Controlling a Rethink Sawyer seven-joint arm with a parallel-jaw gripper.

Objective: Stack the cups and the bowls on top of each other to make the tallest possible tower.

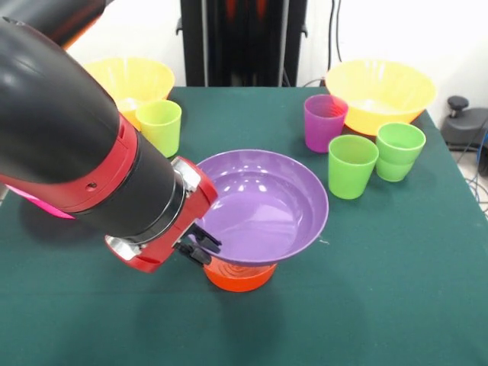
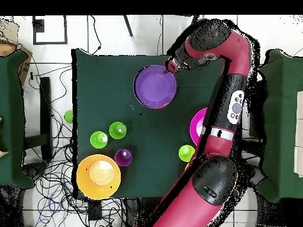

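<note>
The purple bowl (image 1: 263,204) is seen held, tilted, above the small orange bowl (image 1: 239,275) mid-table. The gripper (image 1: 200,245) is placed right at the purple bowl's rim; it is closed, pinching the rim. A yellow-green cup (image 1: 159,126) stands before one yellow bowl (image 1: 131,82). A purple cup (image 1: 324,122) and two green cups (image 1: 352,165) are grouped by the other yellow bowl (image 1: 381,93).

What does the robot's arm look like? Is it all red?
Not all red. The arm is thick and round, with a big black sleeve and shiny red parts. A silver ring sits near its end, before a small black claw. From above, one black section carries a grey panel with buttons.
</note>
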